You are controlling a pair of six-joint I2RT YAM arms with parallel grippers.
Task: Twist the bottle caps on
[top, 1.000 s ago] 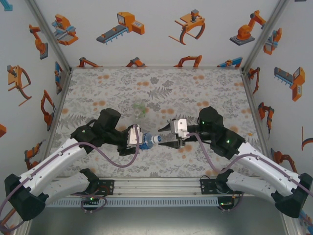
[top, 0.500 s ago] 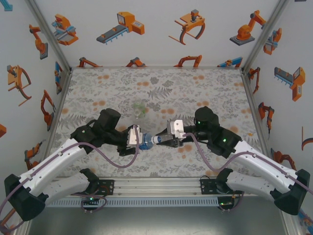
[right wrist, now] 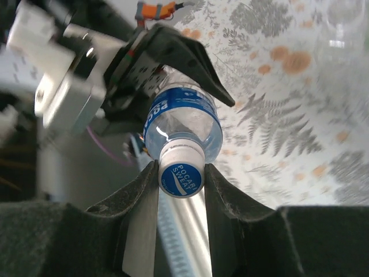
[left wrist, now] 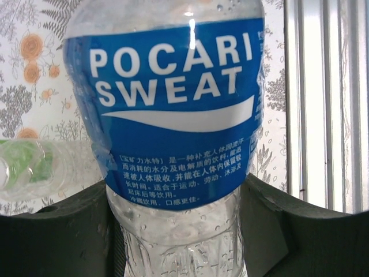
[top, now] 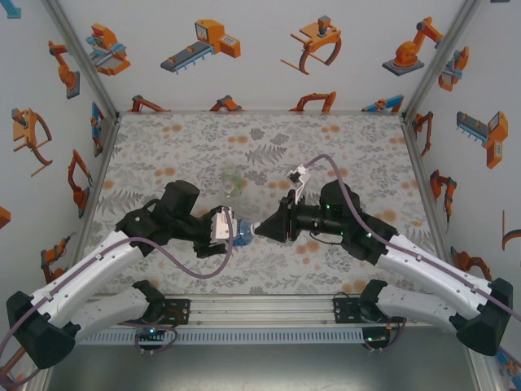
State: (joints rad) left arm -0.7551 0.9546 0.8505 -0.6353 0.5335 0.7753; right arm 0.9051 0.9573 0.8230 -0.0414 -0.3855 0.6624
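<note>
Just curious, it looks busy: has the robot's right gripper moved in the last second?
Yes. Over the middle of the table, the right gripper has shifted left onto the bottle cap, its wrist rolled over.

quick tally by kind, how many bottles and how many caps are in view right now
bottles: 2 (blue-label bottle, green-tinted bottle)
bottle caps: 1 (cap, sitting on the blue-label bottle's neck)
total: 3

Blue-labelled clear bottle (left wrist: pixel 173 115), blue-and-white cap (right wrist: pixel 181 173), grey fern-printed table (top: pixel 179 138).
</note>
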